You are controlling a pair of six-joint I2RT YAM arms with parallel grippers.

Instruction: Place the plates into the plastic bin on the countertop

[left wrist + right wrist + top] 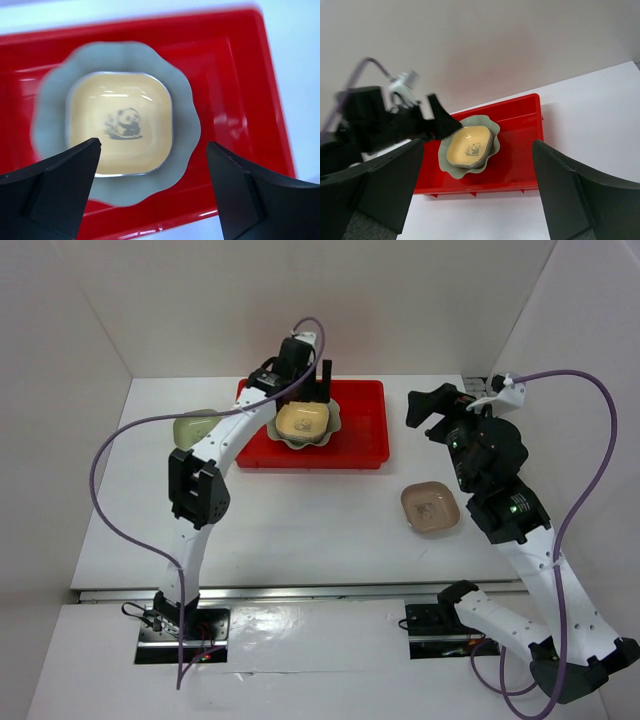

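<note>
Top view: a yellow rounded-square dish (303, 420) sat on the scalloped pale green plate (334, 426) inside the red plastic bin (372, 462); a pinkish-tan dish (430, 507) lay outside on the white countertop (300, 530). Left wrist: the left gripper (152, 145) gaped empty above the stack. Right wrist: the right gripper (477, 145) stood open. The tan dish seemed stiff and slick, best pinched by its rim.

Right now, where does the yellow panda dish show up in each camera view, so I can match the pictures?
Top external: the yellow panda dish sits upper centre, at the left-middle of the red bin.
Left wrist: just left of centre, filling much of the picture.
Right wrist: left of centre, at mid height.
Shared landmark: the scalloped green plate ringing it, inside the red bin, in all three.
</note>
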